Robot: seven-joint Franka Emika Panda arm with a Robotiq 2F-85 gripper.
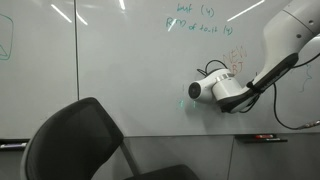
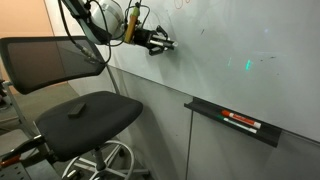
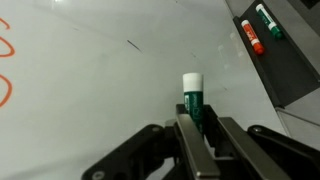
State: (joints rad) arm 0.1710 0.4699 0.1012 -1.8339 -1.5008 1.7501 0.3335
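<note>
Black office chair [image 1: 75, 140] stood near left, whiteboard [image 1: 120, 70] with green writing [image 1: 200, 22] filled the far wall, gripper [image 3: 200, 122] clenched on a green marker [image 3: 192, 95] pointing at the board right of centre, marker tray [image 2: 205, 110] hung low right.

we see dim, low-resolution exterior views with bright streaks of glare across the whiteboard [image 1: 120, 70], a near-silhouetted chair [image 1: 75, 140], and a brighter, evenly lit wrist view, its foreground claw [image 3: 200, 125] soft.
</note>
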